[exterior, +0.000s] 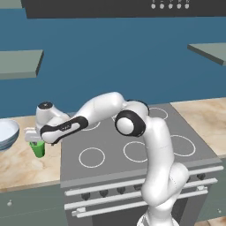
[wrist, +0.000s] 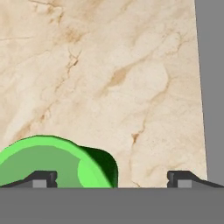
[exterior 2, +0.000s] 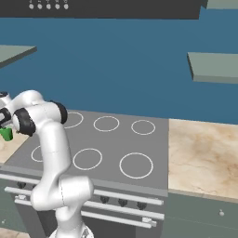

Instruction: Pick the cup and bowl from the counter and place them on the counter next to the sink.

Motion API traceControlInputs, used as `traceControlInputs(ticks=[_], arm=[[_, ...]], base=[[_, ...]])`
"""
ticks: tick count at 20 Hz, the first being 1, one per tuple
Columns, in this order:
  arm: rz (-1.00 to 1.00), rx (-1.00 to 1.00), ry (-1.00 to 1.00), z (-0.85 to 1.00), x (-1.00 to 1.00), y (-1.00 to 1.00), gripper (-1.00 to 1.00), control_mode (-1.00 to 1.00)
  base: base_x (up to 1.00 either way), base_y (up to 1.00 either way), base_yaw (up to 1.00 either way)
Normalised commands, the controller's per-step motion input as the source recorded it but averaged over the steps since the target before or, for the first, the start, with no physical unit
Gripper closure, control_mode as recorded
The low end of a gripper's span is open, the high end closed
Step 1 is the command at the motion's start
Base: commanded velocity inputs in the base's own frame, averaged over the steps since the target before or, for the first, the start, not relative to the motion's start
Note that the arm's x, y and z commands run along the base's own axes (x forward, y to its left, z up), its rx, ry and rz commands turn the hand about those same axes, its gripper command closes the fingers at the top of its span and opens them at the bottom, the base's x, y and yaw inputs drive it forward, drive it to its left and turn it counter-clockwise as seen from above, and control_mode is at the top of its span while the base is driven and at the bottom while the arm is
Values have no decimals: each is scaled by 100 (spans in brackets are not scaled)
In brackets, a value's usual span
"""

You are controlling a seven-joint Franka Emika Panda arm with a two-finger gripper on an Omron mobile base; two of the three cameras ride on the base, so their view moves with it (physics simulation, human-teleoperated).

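The small green cup (exterior: 38, 150) stands upright on the beige counter (exterior: 22, 165), just left of the stovetop. My gripper (exterior: 34, 139) hangs right over it, pointing down with its jaws open and nothing gripped. In the hand view the cup (wrist: 52, 162) lies low on the left, its rim by the left fingertip (wrist: 43, 178), while the right fingertip (wrist: 181, 178) is over bare counter (wrist: 109, 65). The pale blue bowl (exterior: 6, 133) sits at the left edge, apart from the cup. From the right base view the cup (exterior 2: 6, 135) peeks out under the hand (exterior 2: 3, 122). The sink is out of view.
A grey stovetop (exterior: 132, 145) with white ring burners lies directly right of the cup, its edge a grey strip (wrist: 212, 87) in the hand view. More beige counter (exterior 2: 204, 158) runs right of the stove. Grey-green shelves (exterior: 20, 64) hang on the blue wall.
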Motion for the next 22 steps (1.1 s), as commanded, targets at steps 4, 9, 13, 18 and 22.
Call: traceControlInputs(ticks=[4, 9, 13, 18, 22], arm=[[0, 0, 0, 0, 0, 0, 100, -100], [0, 0, 0, 0, 0, 0, 100, -100], [0, 0, 0, 0, 0, 0, 100, -100], [0, 0, 0, 2, 0, -2, 100, -100], [0, 2, 0, 39, -21, -66, 100, -100]], base=[[0, 0, 0], [0, 0, 0], [0, 0, 0], [0, 0, 0], [0, 0, 0]])
